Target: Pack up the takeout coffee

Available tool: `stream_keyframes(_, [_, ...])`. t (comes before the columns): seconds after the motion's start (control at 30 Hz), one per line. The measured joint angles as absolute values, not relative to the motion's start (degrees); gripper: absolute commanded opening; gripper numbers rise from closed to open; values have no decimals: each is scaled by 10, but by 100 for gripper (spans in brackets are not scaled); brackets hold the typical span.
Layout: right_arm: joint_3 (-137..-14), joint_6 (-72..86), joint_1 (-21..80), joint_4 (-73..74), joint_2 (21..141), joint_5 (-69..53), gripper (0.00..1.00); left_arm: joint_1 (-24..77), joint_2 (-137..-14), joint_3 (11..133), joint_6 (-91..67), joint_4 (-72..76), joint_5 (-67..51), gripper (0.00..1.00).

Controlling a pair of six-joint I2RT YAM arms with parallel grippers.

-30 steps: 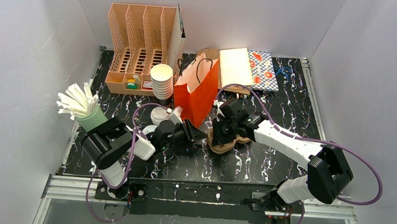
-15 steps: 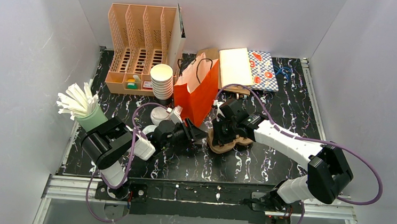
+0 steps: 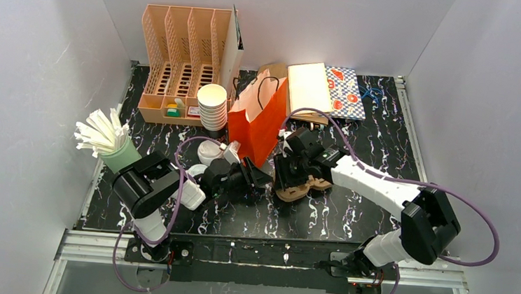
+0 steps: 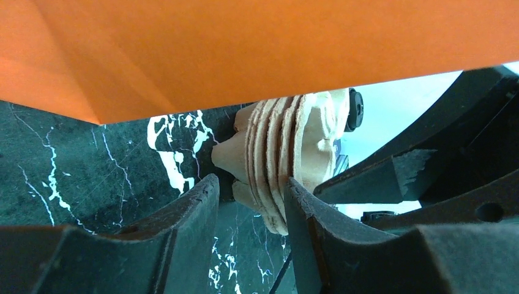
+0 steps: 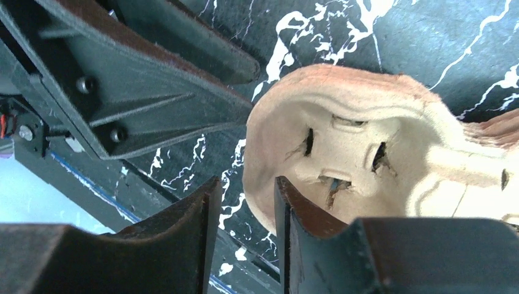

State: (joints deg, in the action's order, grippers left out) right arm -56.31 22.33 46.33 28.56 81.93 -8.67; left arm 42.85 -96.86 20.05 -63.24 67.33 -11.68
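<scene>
**Inspector:** State of the claws?

**Assessor:** The left claw (image 4: 251,187) is released. Its fingers are parted, bare counter (image 4: 92,153) shows between them, and nothing is held. It faces the carrier stack (image 4: 281,147) edge-on from just beside it, under the orange bag (image 4: 245,49). The right claw (image 5: 243,184) is also released. The stack's rim sits in its gap with one finger over the pulp, but a gap shows on the other side, so nothing is pinched.

**Inspector:** And the coffee?

**Assessor:** Neither claw has it. A white-lidded cup (image 3: 210,150) appears to stand on the counter left of the bag, just behind the left arm (image 3: 163,185) and partly hidden. I cannot find the black-lidded one.

**Inspector:** What bears on the next move?

**Assessor:** The cup lies behind and to the left of both claws, and it looks upright. The left arm is plainly nearer, since the right would have to cross the stack and the bag's corner. In my judgement, one carrier must be freed from the stack first.
</scene>
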Motion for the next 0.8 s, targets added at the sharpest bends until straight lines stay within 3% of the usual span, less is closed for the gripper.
stream_keyframes(0.17, [-576, 222, 463, 284, 845, -65, 49, 429, -978, 203, -633, 676, -117, 41])
stream_keyframes(0.6, [-576, 218, 465, 283, 874, -55, 26, 429, -992, 208, -633, 684, -121, 41])
stream_keyframes(0.8, [-576, 218, 465, 290, 858, -51, 25, 429, -1005, 210, -627, 692, -121, 40])
